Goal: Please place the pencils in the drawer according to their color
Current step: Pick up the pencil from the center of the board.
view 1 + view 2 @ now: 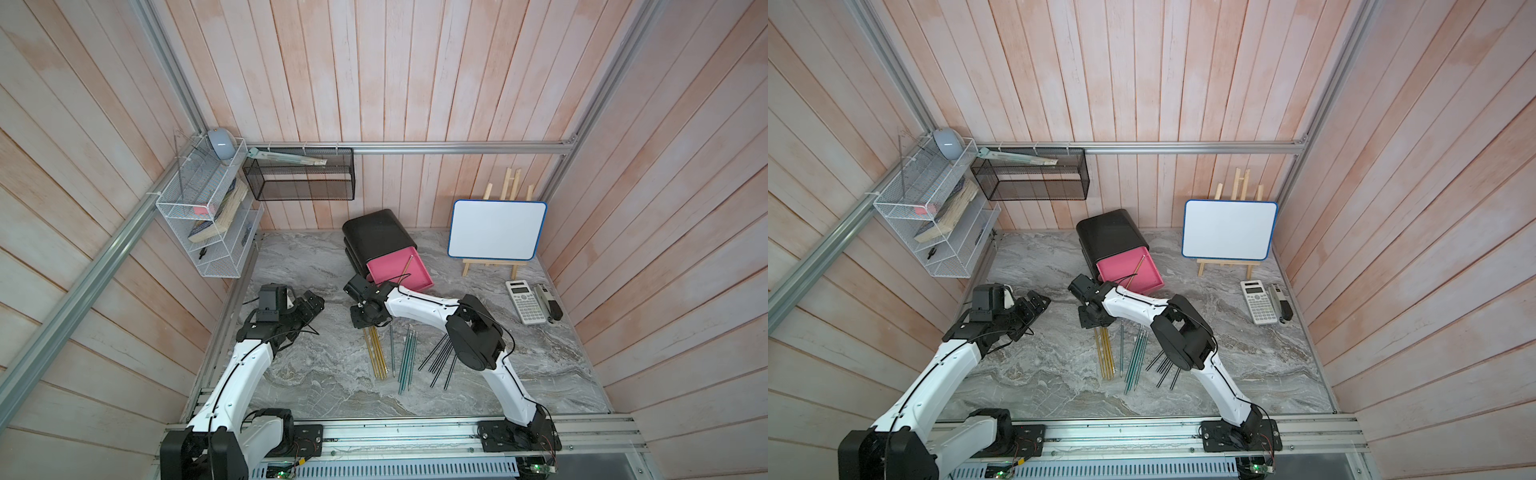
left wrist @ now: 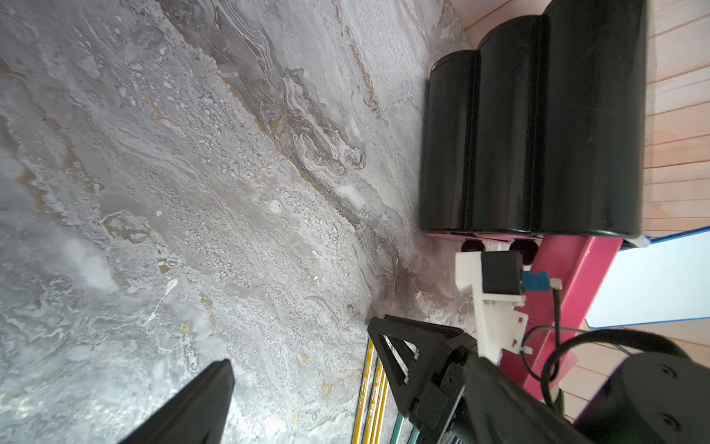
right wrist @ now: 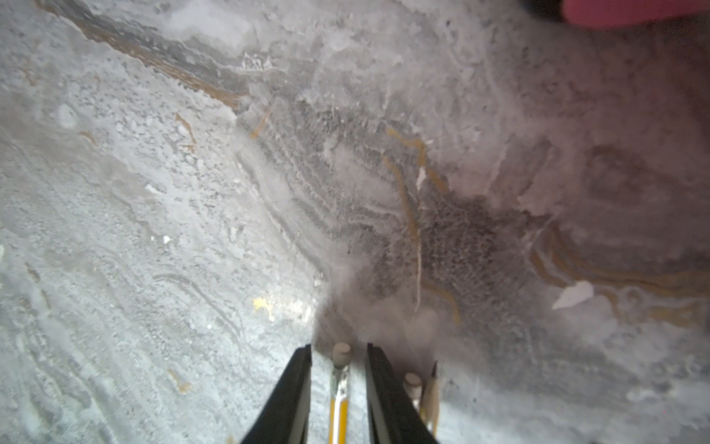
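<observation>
- On the worktop (image 1: 316, 374), near its middle, four groups of pencils lie side by side: four yellow pencils (image 1: 376, 357) as far as I can count, one green pencil (image 1: 392, 349), about five more green pencils (image 1: 407, 361) and about seven black pencils (image 1: 438, 357) (these partly hidden under the right arm).
- Behind them stands one black cabinet (image 1: 376, 237) with three stacked drawers. Only the top drawer (image 1: 390, 270) is pulled out, and a single pencil (image 1: 406, 268) lies aslant in it.
- Right hand (image 3: 339, 351): low over the far ends of the yellow pencils, its two fingers partly apart on either side of one of them. A gap shows on each side, so nothing is gripped.
- Left hand (image 1: 316, 305): hovers well apart from the pencils, fingers spread, empty.
- One whiteboard (image 1: 496, 230) and one calculator (image 1: 525, 301) stand off to the side.
</observation>
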You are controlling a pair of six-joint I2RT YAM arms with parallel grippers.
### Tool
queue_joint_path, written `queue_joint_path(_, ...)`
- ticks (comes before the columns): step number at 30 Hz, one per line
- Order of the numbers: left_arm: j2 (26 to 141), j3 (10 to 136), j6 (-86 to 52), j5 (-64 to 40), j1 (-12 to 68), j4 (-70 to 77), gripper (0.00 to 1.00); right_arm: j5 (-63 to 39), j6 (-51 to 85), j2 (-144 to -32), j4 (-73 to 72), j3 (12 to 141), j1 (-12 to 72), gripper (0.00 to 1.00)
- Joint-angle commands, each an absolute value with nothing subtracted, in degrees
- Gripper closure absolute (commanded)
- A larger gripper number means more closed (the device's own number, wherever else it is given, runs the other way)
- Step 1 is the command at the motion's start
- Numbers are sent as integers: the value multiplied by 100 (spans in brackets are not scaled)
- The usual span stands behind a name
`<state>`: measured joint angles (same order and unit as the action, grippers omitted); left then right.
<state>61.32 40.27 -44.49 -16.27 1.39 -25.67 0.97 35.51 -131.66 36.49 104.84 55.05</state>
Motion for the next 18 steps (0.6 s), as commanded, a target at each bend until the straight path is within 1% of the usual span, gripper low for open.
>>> queue_joint_path(1, 6047, 3948, -4495, -1715, 104, -2419, 0, 122, 3498, -13416, 3861, 10495, 5546, 71)
queue_joint_path(8, 6047, 3938, -4508, -1728, 100, -2389, 0, 158, 3444, -13524, 3954, 10512, 5624, 74)
queue_joint_path(18, 6013, 3946, -4541, -1766, 104, -2353, 1, 236, 3436, -13628, 4014, 10541, 5713, 84)
